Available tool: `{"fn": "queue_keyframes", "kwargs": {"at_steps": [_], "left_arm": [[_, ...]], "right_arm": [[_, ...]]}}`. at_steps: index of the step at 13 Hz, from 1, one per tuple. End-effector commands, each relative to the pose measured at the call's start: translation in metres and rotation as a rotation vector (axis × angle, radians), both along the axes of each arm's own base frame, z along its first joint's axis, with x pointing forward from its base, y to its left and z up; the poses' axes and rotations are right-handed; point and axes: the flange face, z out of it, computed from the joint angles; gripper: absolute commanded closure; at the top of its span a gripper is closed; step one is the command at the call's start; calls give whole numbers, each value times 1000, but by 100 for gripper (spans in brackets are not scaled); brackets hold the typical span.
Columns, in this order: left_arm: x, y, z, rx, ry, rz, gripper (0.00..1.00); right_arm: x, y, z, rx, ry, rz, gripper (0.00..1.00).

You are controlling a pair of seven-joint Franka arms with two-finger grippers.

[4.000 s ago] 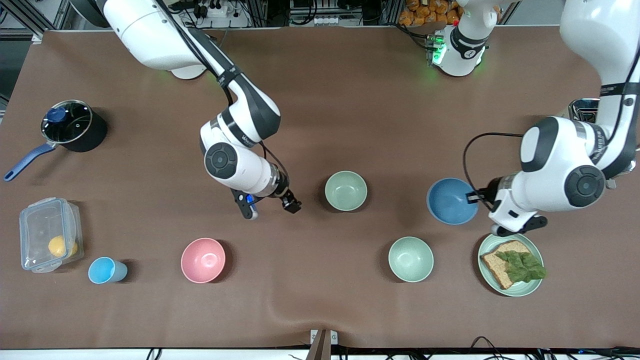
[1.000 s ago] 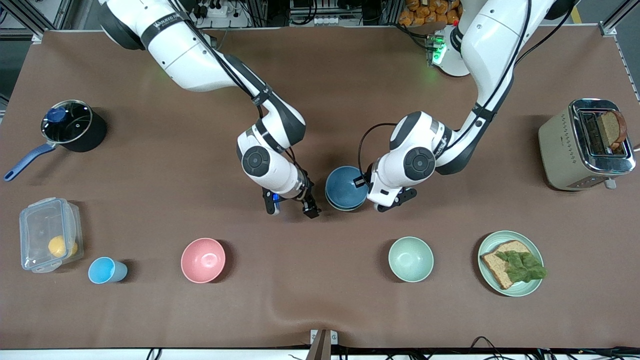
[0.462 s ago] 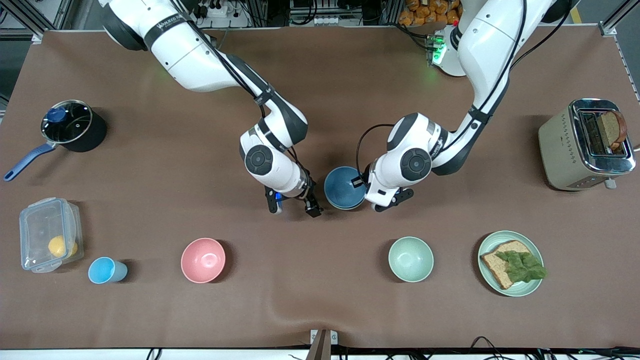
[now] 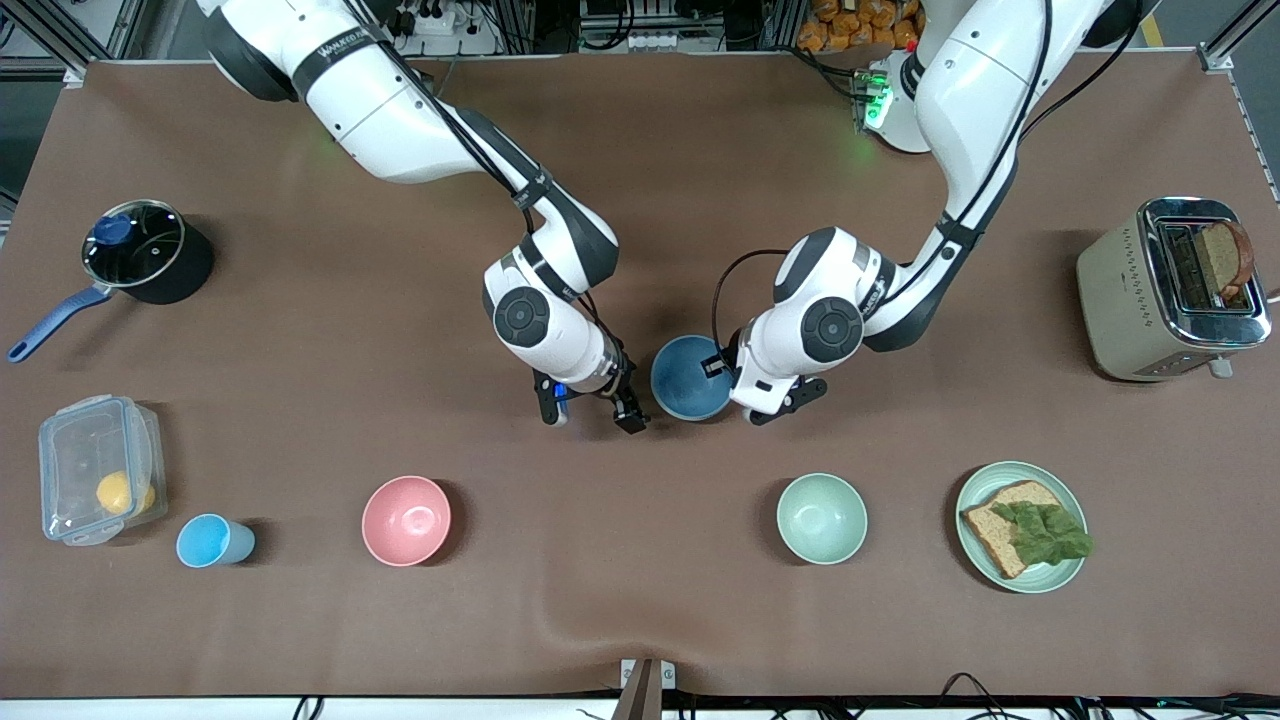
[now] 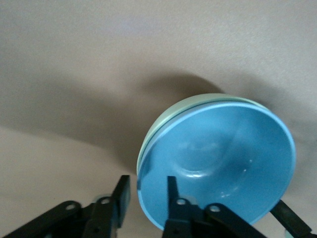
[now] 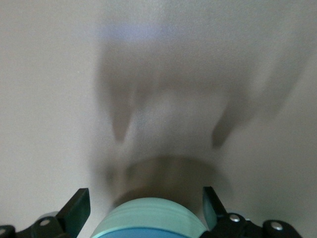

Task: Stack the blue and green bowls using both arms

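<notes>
The blue bowl (image 4: 688, 378) sits nested in the green bowl at the table's middle. In the front view the green bowl is almost hidden under it. The left wrist view shows the green bowl's rim (image 5: 198, 101) around the blue bowl (image 5: 223, 163). My left gripper (image 4: 720, 368) is open and straddles the blue bowl's rim (image 5: 146, 191), one finger inside, one outside. My right gripper (image 4: 628, 412) is open beside the stack, toward the right arm's end. Its fingers flank the green bowl's wall (image 6: 148, 213), apart from it.
A mint-green bowl (image 4: 822, 518), a plate with bread (image 4: 1020, 527), a pink bowl (image 4: 406, 520), a light-blue cup (image 4: 210, 540) and a lidded container (image 4: 95, 468) lie nearer the camera. A toaster (image 4: 1170, 290) and a pot (image 4: 140, 255) stand at the table's ends.
My left arm carried the blue bowl from its end of the table onto the green bowl. My right gripper moved in toward the stack. In the last second both barely shifted.
</notes>
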Motion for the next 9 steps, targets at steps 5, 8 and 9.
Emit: {"fn": "queue_keyframes", "kwargs": {"at_steps": [5, 8, 9], "left_arm": [[31, 39, 107, -21, -151, 60, 0], [31, 75, 189, 84, -290, -54, 0], [29, 94, 216, 143, -327, -98, 0]], "right_arm": [[2, 0, -2, -15, -23, -11, 0], [8, -9, 5, -68, -55, 49, 0], [8, -15, 10, -109, -49, 109, 0]]}}
